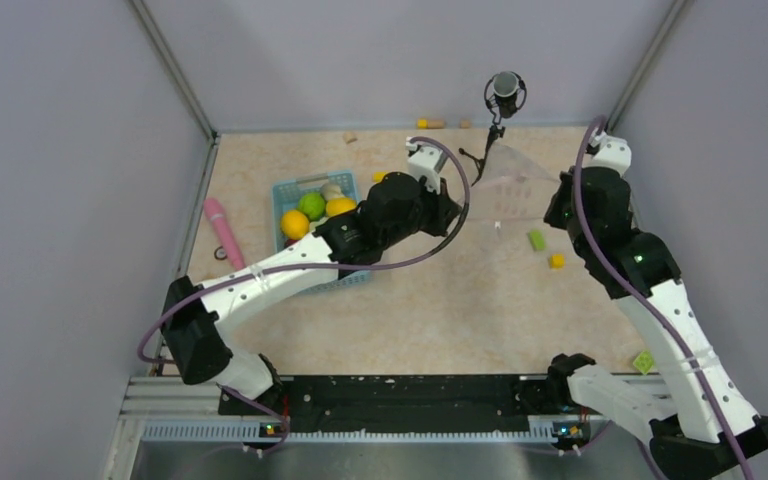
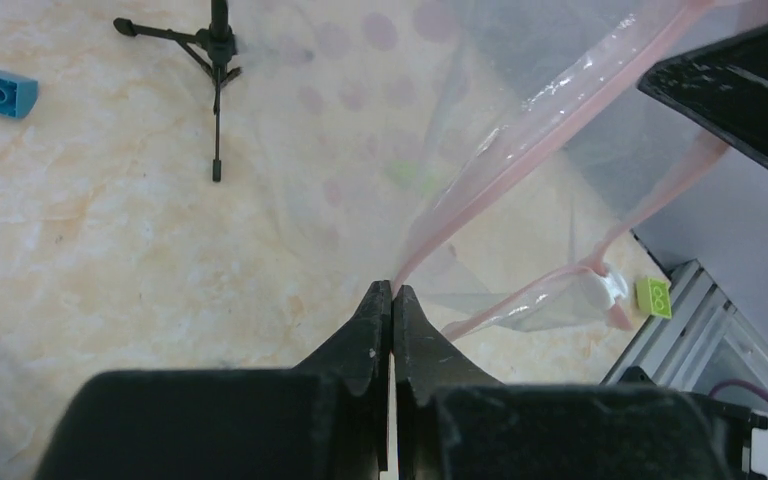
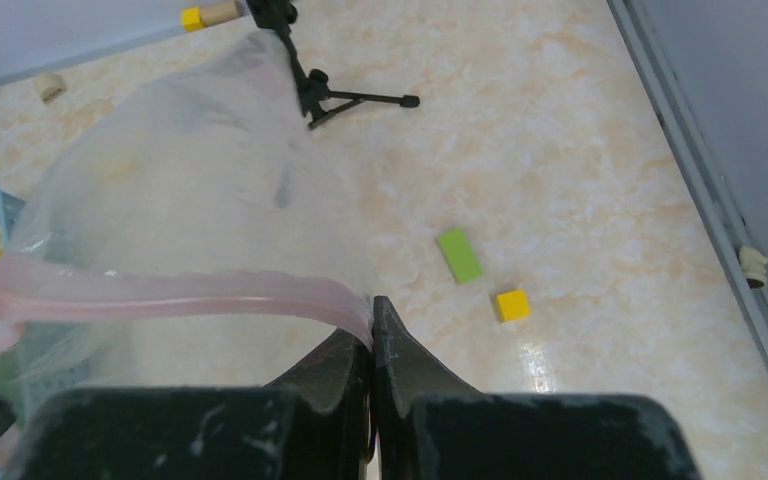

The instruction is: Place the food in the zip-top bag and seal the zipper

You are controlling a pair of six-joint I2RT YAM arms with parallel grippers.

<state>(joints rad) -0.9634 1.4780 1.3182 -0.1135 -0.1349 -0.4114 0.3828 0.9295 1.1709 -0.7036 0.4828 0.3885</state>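
L+R jaws pinch zipper [image 3: 160, 297] (bag [image 3: 190, 180] aloft).

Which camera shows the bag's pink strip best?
The left wrist view: the zipper runs close up in two parted strands from the left tool. The right wrist view shows one strand; the top view barely shows it.

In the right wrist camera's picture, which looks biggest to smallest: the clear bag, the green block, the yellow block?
1. clear bag, by far, as it hangs nearest the camera.
2. green block.
3. yellow block, a little smaller than the green one.
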